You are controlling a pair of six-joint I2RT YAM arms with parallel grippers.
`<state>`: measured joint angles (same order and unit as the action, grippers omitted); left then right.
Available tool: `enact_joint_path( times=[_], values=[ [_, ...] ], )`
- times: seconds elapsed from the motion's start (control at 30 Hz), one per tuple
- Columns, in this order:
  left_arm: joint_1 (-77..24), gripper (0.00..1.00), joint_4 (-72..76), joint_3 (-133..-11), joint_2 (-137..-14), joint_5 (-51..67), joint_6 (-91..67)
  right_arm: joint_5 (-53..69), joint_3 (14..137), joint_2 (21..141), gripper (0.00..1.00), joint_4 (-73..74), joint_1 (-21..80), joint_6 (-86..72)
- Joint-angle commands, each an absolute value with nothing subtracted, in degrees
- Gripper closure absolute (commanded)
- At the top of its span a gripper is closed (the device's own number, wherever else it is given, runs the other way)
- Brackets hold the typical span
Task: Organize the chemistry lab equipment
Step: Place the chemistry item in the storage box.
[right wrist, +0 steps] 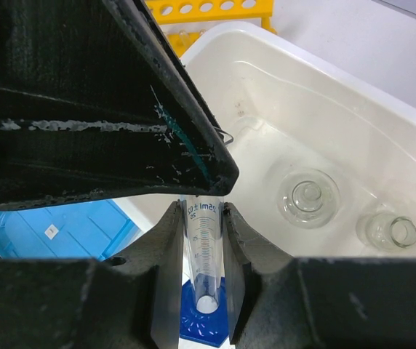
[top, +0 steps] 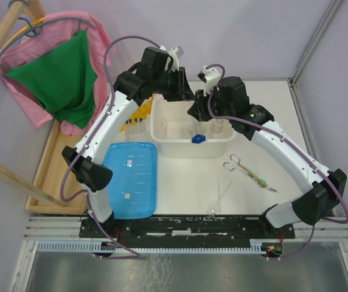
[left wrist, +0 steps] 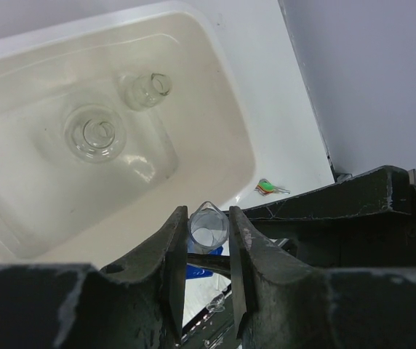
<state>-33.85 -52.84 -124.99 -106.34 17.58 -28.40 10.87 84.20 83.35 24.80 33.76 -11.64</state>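
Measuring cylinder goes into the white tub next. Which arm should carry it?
Left, probably. The right gripper clamps the measuring cylinder on its body above the blue base, beside the white tub. The left gripper has just closed on the open rim to take it over.

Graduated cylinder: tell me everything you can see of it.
The graduated cylinder is a slim clear tube, glass or plastic unclear, with blue printed scale marks, a pouring lip at its open top and a blue polygonal foot. It looks empty and stands roughly upright at the near wall of the white tub. The right gripper clamps its shaft; the left gripper pinches its rim. Whether the foot rests on anything is hidden.
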Motion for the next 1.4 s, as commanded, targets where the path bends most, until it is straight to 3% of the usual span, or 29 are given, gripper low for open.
enact_joint_path(
  times=[0.0, 0.27, 0.53, 0.7, 1.03, 1.37],
  values=[
    [-34.0, 0.78, -52.6, -128.2, -107.0, 15.7, -25.6, 10.3, 86.4, 83.6, 0.79, 23.1, 34.0, -10.9],
    [-34.0, 0.84, -52.7, -129.9, -106.1, 11.9, -24.8, 10.4, 87.2, 83.8, 0.72, 22.9, 34.0, -11.2],
    [-34.0, 0.84, -52.4, -130.0, -105.0, 3.7, -22.6, 10.2, 87.7, 82.8, 0.56, 23.4, 34.1, -11.7],
    [-34.0, 0.85, -50.8, -129.4, -104.2, -3.2, -20.5, 10.1, 87.0, 81.0, 0.54, 24.5, 34.0, -11.4],
    [-34.0, 0.86, -25.9, -96.5, -90.1, -15.8, -18.2, 0.6, 77.8, 75.0, 0.54, 22.4, 34.1, -12.9],
    [-34.3, 0.86, -6.9, -82.4, -85.5, -17.5, -14.7, -0.6, 73.0, 75.1, 0.54, 20.5, 34.0, -15.9]
  ],
)
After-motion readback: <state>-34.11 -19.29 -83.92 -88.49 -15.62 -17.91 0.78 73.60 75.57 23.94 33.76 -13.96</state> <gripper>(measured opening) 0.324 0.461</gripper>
